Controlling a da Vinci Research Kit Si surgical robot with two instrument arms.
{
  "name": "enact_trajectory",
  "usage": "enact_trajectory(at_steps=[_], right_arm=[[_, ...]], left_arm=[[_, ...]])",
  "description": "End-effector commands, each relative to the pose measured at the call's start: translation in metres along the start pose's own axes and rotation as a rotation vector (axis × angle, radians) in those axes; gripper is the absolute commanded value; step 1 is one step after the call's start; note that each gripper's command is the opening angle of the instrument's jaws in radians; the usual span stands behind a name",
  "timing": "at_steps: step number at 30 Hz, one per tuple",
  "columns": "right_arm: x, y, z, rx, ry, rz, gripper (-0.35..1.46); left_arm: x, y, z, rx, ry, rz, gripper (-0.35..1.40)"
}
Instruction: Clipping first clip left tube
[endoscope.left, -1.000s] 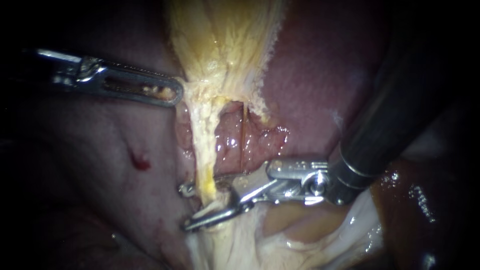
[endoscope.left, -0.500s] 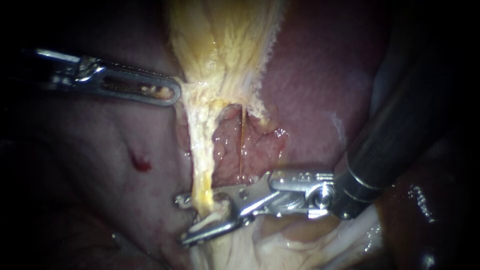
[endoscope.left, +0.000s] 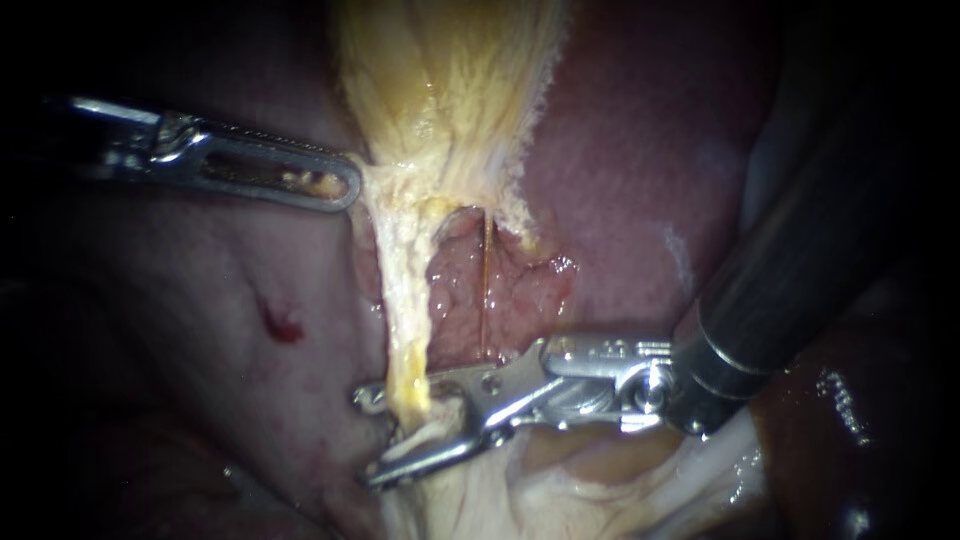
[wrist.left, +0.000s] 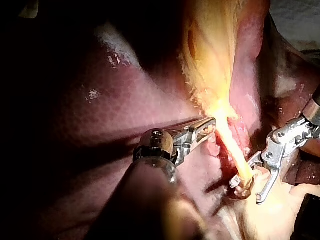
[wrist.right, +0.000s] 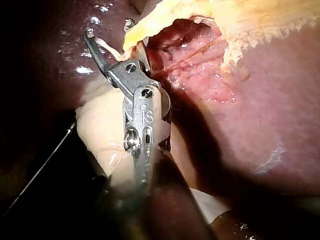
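Straddling the left tube (endoscope.left: 405, 320), right instrument (endoscope.left: 368, 437) jaws apart; left instrument (endoscope.left: 343, 190) gripping gallbladder (endoscope.left: 450, 90).

The left end effector (endoscope.left: 338, 186) is bright bare metal, slotted, with a fine-toothed edge and smears of yellow residue. The right end effector (endoscope.left: 368, 437) is polished silver metal with sharp glints. Its shaft (endoscope.left: 800, 260) is dark and satin, ringed by a shiny band. The yellow tissue (endoscope.left: 450, 90) looks stringy, fibrous and wet. The left tube (endoscope.left: 405, 320) is grainy and rough. The raw patch (endoscope.left: 520, 290) is pebbled and glistening. The liver (endoscope.left: 640, 150) is smooth with a dull moist sheen. The pale tissue (endoscope.left: 600, 490) is slick and glossy.
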Motion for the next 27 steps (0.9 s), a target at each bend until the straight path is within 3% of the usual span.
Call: enact_trajectory(at_steps=[1,13,23,27], right_arm=[[0.0,0.0,0.0,0.0,0.0,0.0,0.49],[-0.0004,0.0002,-0.0007,0.001,-0.001,0.041,0.21],[0.0,-0.0002,-0.0014,0.004,0.001,0.079,-0.31],[-0.0001,-0.0004,-0.0016,0.003,-0.005,0.114,-0.35]], left_arm=[[0.0,0.0,0.0,0.0,0.0,0.0,-0.35],[0.0,0.0,0.0001,0.0,0.0,0.0,-0.35],[0.0,0.0001,0.0001,0.0,0.0,0.0,-0.35],[0.0,0.0001,0.0001,0.0,0.0,0.0,-0.35]])
